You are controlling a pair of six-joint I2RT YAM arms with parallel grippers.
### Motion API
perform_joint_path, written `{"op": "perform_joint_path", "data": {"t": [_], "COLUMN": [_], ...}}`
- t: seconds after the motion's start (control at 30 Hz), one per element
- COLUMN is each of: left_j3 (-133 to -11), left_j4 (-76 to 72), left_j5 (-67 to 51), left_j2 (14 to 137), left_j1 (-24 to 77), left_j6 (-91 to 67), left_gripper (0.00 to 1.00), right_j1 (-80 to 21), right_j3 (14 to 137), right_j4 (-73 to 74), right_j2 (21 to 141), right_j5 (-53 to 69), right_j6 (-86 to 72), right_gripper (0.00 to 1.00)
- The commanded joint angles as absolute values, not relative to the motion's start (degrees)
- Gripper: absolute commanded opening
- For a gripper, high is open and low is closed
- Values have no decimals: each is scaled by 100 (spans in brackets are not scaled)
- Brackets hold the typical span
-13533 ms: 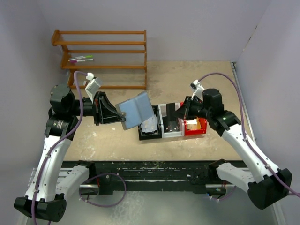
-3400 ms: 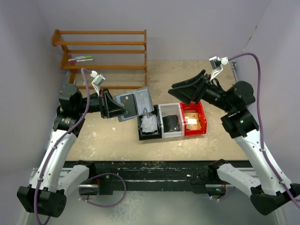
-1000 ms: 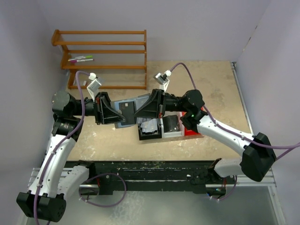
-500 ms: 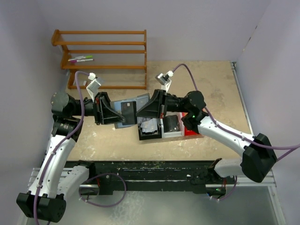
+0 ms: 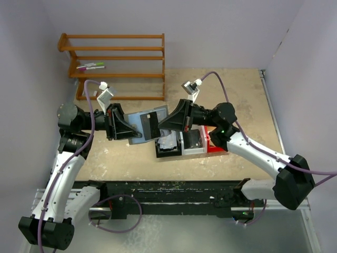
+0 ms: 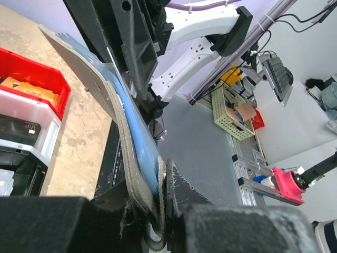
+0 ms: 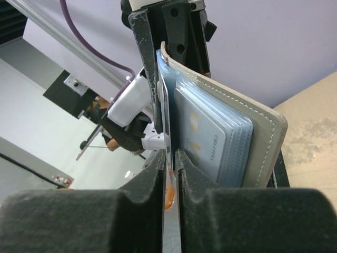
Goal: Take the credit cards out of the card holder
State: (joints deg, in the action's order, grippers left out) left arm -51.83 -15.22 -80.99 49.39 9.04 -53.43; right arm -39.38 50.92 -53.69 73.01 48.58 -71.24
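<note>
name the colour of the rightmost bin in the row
Red; the bin shows best in the left wrist view.

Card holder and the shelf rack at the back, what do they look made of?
Flat blue-grey folding card holder: probably leather or imitation leather, matte, with a stitched seam along its edge. Orange-brown slatted shelf rack: looks like wood with a smooth stain; grain too small to tell.
</note>
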Motion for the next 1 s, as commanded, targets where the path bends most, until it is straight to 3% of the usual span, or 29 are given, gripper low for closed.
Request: {"op": "perform_joint_path", "data": {"t": [0.0,0.13,0.3,0.37,0.47,0.5,0.77,0.87,0.97], "left_j3": [-5379,-5391,-5431,-5440,-5463,-5471,-5645,-5764,-5991], "left_j4": [-1789,-1793,-1802,-1802,-1800,-1800,-1207,-806,-28], "left_j5": [-8036,-7990,-7963,-7963,-7971,-7972,-7999,-7983,-7912], "left_j2": [4929,4983,5016,5024,5044,5044,5013,4993,4996], "left_j1": [905,905,904,907,905,905,905,905,907], "left_j6": [-5338,-5340,-5329,-5319,-5312,-5309,-4843,-4494,-3719], "left_gripper": [0,0,0,0,0,0,0,0,0], "right_j1": [-4025,-4116,-4145,-4145,-4134,-4080,-2941,-2411,-2033], "right_j3": [5326,5343,5353,5321,5250,5206,4419,4281,4635], "right_j4": [-5980,-6236,-6403,-6557,-6502,-6486,-6216,-5015,-2188], "right_j2": [7382,7486,7564,7573,7533,7494,6632,6100,5619], "right_j5": [4792,4798,4825,4834,4943,4940,5368,5635,5463], "right_j6": [-7205,-7315,-7416,-7497,-7601,-7612,-7755,-7244,-5654], "right_gripper": [21,28,27,21,2,0,0,0,0]}}
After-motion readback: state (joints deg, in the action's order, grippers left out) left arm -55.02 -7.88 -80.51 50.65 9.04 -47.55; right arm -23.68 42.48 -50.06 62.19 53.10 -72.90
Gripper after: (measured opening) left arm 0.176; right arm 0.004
